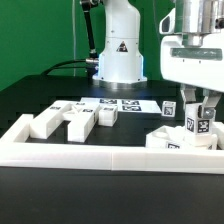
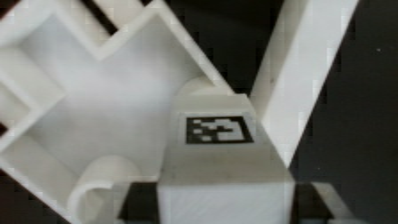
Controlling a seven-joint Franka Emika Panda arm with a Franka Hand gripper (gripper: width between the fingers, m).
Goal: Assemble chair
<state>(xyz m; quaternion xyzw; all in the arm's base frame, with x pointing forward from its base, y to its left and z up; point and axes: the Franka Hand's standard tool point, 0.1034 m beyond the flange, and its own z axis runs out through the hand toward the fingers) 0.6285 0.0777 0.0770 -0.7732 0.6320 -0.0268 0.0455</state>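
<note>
Gripper (image 1: 195, 116) partly closed, clamping tagged leg (image 2: 217, 150); any tilt could jam it on seat plate (image 1: 160, 139) at 6 o'clock.

White border wall (image 1: 100, 158), marker board (image 1: 125, 103)

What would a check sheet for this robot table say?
surface: black table, low white border wall along the front.
job's things: loose white blocky plastic chair parts at the exterior view's left; white square tagged plastic leg at its right.
clutter: only the flat white marker board.
grippers: gripper jaws closed on the leg.
cables: dark cable behind the white robot base.
surroundings: green backdrop.
</note>
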